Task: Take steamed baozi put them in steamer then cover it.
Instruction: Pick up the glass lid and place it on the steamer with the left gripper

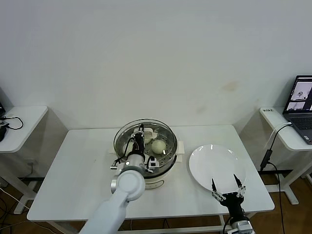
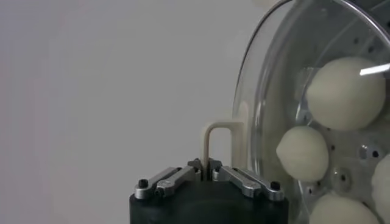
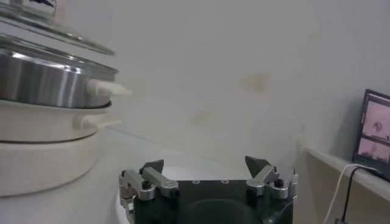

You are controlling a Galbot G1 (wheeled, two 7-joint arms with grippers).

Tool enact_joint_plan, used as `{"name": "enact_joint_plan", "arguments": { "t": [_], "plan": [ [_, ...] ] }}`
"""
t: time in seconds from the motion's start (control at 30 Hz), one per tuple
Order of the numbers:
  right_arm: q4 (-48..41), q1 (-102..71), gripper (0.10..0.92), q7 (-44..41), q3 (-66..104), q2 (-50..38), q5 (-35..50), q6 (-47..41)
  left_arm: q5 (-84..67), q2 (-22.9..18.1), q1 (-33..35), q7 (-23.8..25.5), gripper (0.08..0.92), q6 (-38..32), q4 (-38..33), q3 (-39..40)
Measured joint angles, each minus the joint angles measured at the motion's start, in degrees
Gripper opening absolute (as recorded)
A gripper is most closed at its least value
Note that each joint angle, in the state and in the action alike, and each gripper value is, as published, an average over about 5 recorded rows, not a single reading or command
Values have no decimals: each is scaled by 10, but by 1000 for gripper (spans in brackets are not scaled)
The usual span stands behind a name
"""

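The steamer (image 1: 163, 168), a steel pot on a cream-white base, stands mid-table. The clear glass cover (image 1: 161, 134) lies over it; I cannot tell whether it rests fully on the rim. My left gripper (image 1: 141, 132) is shut on the cover's cream bar handle (image 2: 217, 129). Through the glass I see baozi (image 1: 158, 146) on the perforated tray; in the left wrist view several cream buns (image 2: 346, 92) show behind the cover (image 2: 268, 91). My right gripper (image 1: 227, 185) is open and empty above the near edge of the white plate (image 1: 214, 163).
The right wrist view shows the steamer's steel wall (image 3: 42, 79), its cream base (image 3: 42, 152) and the open right gripper (image 3: 204, 165). Side tables stand at both sides; a laptop (image 1: 302, 105) with a cable sits on the right one.
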Motion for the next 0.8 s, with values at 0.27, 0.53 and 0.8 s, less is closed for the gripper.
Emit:
{"name": "enact_joint_plan", "arguments": {
  "t": [0.27, 0.53, 0.8],
  "plan": [
    [-1, -1, 823, 0, -1, -1, -1, 0, 21, -19, 12, -1, 132, -6, 6, -1],
    [-1, -2, 823, 0, -1, -5, 0, 1, 34, -30, 18, -5, 132, -12, 19, -6],
    [-3, -3, 823, 0, -4, -6, 0, 2, 42, -38, 22, -12, 132, -18, 27, -15]
  ]
}}
